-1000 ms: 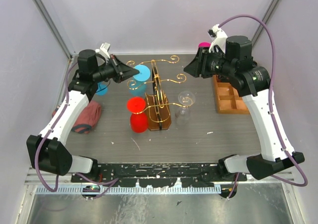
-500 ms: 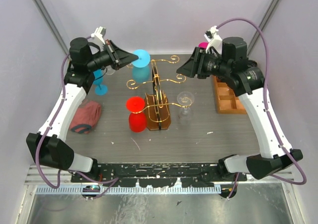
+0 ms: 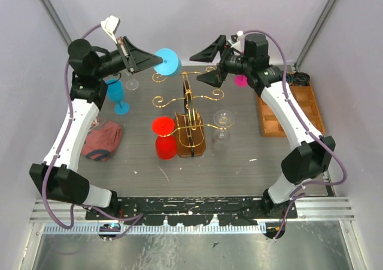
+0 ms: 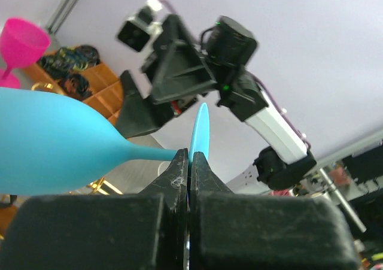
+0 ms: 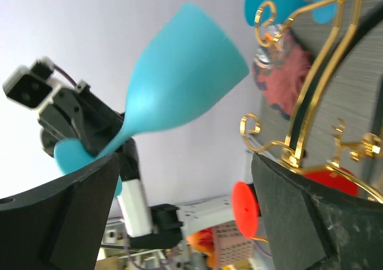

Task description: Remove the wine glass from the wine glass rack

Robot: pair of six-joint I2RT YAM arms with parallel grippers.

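Note:
The gold wire wine glass rack (image 3: 189,111) stands mid-table on its brown base. My left gripper (image 3: 153,59) is shut on the stem of a blue wine glass (image 3: 167,61), held in the air behind and to the left of the rack, free of its arms. In the left wrist view the stem (image 4: 149,155) runs into the shut jaws beside the foot (image 4: 199,132). My right gripper (image 3: 207,65) is open and empty, facing the blue glass (image 5: 179,72) from the right, above the rack's top scrolls (image 5: 317,102).
A red glass hangs at the rack's left and a clear glass (image 3: 222,121) at its right. Another blue glass (image 3: 116,93) stands at the left near a pink cloth (image 3: 102,139). A pink glass (image 3: 241,80) and the wooden tray (image 3: 287,111) are at the right.
The left arm has lifted the blue glass up and back, away from the rack. The right gripper has swung left toward the glass and opened wide.

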